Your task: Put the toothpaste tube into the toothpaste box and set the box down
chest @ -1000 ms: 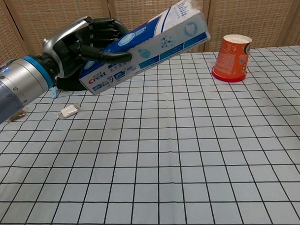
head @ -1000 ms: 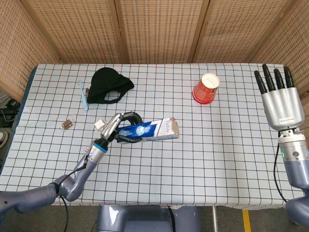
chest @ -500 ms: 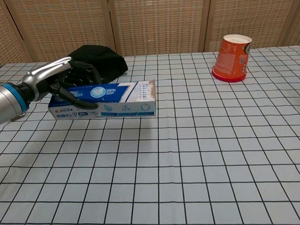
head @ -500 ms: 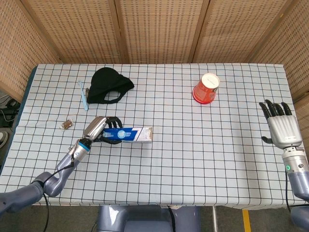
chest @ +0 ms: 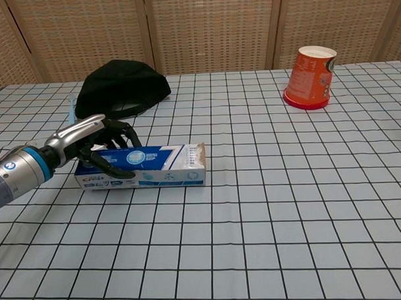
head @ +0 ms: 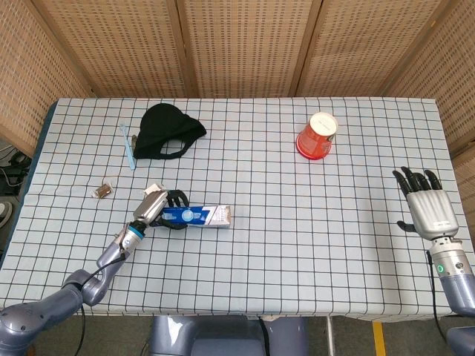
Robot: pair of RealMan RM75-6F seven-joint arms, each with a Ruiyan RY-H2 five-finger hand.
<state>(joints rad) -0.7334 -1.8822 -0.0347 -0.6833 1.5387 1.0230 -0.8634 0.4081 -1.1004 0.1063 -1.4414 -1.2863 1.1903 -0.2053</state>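
The blue-and-white toothpaste box (head: 202, 216) (chest: 163, 166) lies flat on the checked tablecloth, front left of centre, with its open flap end pointing right. My left hand (head: 156, 207) (chest: 95, 144) grips the box's left end, fingers curled over the top and thumb along the front face. The toothpaste tube itself does not show in either view. My right hand (head: 427, 210) is at the table's right edge, far from the box, with fingers apart, pointing up and holding nothing. The chest view does not show it.
An upside-down orange paper cup (head: 318, 136) (chest: 310, 77) stands at the back right. A black cloth cap (head: 169, 130) (chest: 122, 87) and a blue toothbrush (head: 128, 145) lie at the back left. A small wrapper (head: 102, 190) lies left of my left hand.
My left hand has lowered the box from a raised, tilted pose down onto the table, moving it left and towards me. My right hand has dropped lower at the right edge.
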